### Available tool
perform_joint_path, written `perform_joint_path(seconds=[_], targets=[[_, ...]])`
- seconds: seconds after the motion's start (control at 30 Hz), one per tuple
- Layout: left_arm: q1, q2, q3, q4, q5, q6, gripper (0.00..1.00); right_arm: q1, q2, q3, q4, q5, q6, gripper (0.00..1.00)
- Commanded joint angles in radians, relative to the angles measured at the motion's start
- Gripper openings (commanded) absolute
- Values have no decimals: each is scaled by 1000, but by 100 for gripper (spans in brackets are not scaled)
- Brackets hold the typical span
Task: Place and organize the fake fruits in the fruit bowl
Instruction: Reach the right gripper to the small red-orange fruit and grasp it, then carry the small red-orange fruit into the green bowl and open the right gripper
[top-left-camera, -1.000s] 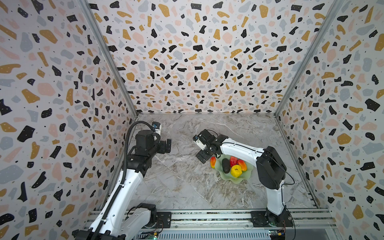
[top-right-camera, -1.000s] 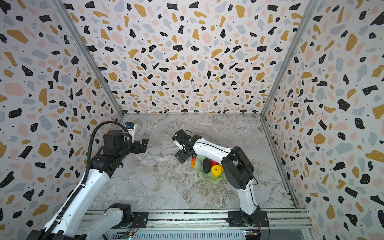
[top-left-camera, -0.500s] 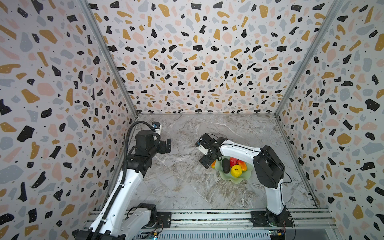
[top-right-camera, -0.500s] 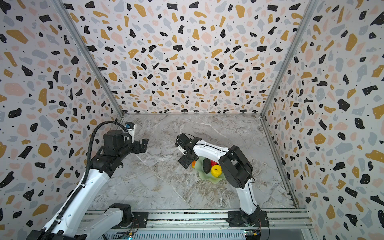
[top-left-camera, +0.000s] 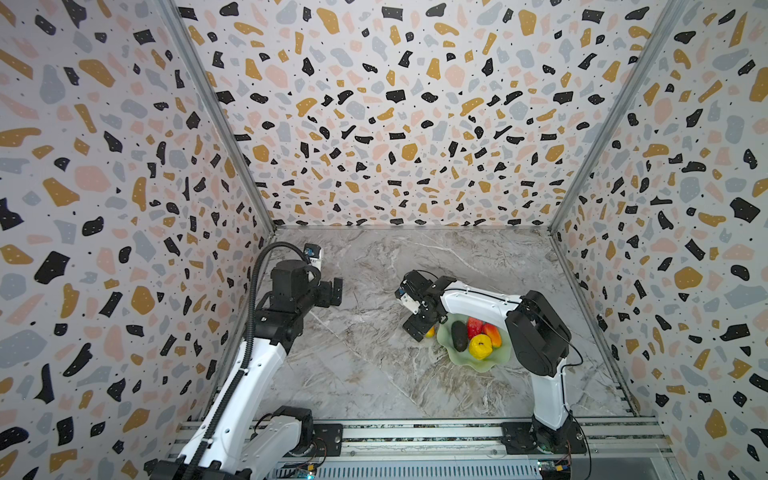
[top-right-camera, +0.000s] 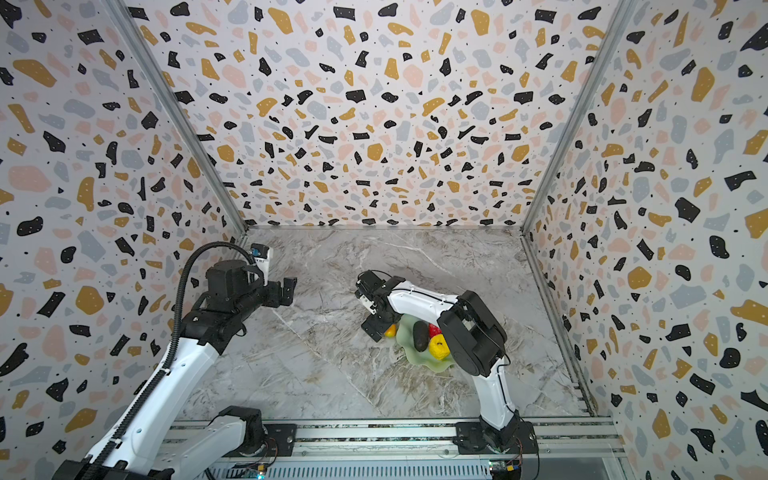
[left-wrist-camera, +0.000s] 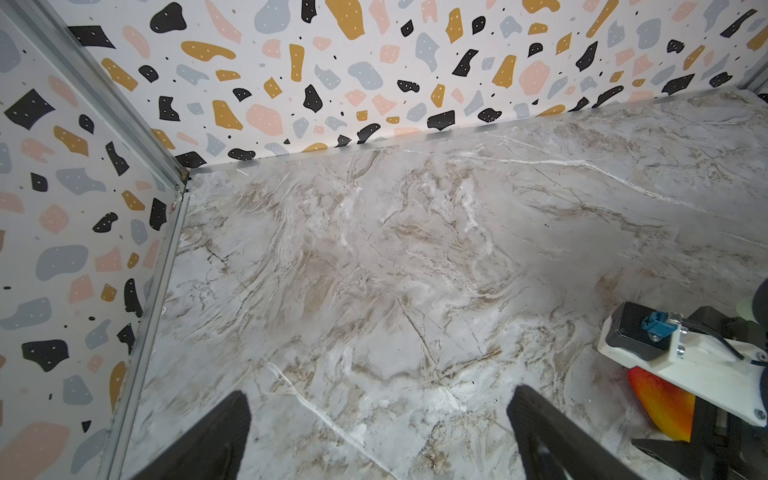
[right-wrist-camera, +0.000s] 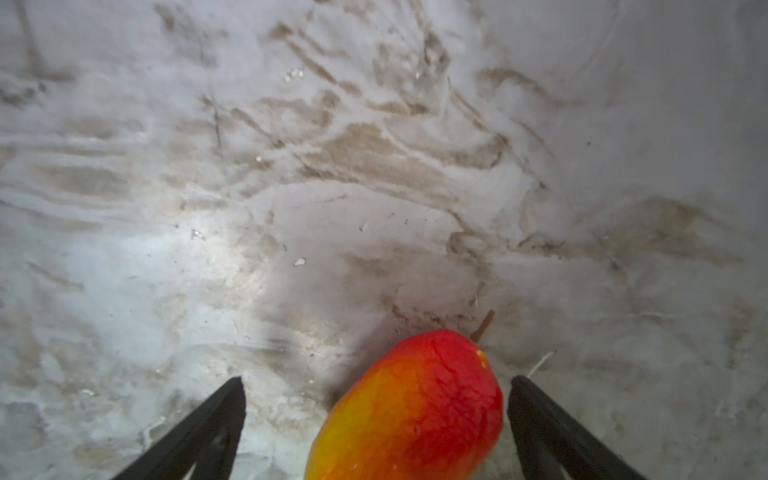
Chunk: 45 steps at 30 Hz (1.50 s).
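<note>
With the right fingers (right-wrist-camera: 536, 415) spread wide around the fake mango (right-wrist-camera: 415, 415) lying on the counter (top-left-camera: 353, 374) just outside the fruit bowl (top-left-camera: 486, 365), the mango sits off-centre, so closing may roll it away or jolt the bowl.

Four fruits (top-left-camera: 480, 347) lie in the bowl (top-left-camera: 461, 360); the fifth fruit (top-left-camera: 431, 331) lies just left of it.

Both top views look steeply down from high above, covering the whole table (top-left-camera: 365, 374). Left wrist view faces the table's far corner; right wrist view sits close above the table. Both wrist views show the red-orange fruit (right-wrist-camera: 415, 415).
</note>
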<state>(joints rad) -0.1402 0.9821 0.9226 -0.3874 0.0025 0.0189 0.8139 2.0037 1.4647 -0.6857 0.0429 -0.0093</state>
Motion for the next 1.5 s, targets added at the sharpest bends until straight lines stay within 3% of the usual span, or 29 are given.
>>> perform_joint_path(seconds=[0.0, 0.1, 0.23, 0.53, 0.67, 0.93, 1.2, 1.47], targets=[[5, -8, -5, 24, -4, 7, 100, -5, -57, -6, -53, 0, 3, 100], [5, -8, -5, 24, -3, 6, 100, -5, -54, -3, -51, -7, 6, 97], [5, -8, -5, 23, -3, 6, 100, -5, -49, 4, -43, -26, 6, 84], [5, -8, -5, 23, -3, 6, 100, -4, -52, 12, -37, -44, 6, 34], [5, -8, -5, 24, -4, 6, 100, -4, -70, 24, -30, -72, -7, 18], [5, -6, -5, 25, -4, 7, 100, -64, -318, -28, 45, -131, -9, 13], [5, -3, -5, 25, 2, 5, 100, -197, -539, -228, 55, 2, 79, 13], [5, -5, -4, 26, 16, 4, 100, -283, -635, -447, 192, -9, 139, 14]])
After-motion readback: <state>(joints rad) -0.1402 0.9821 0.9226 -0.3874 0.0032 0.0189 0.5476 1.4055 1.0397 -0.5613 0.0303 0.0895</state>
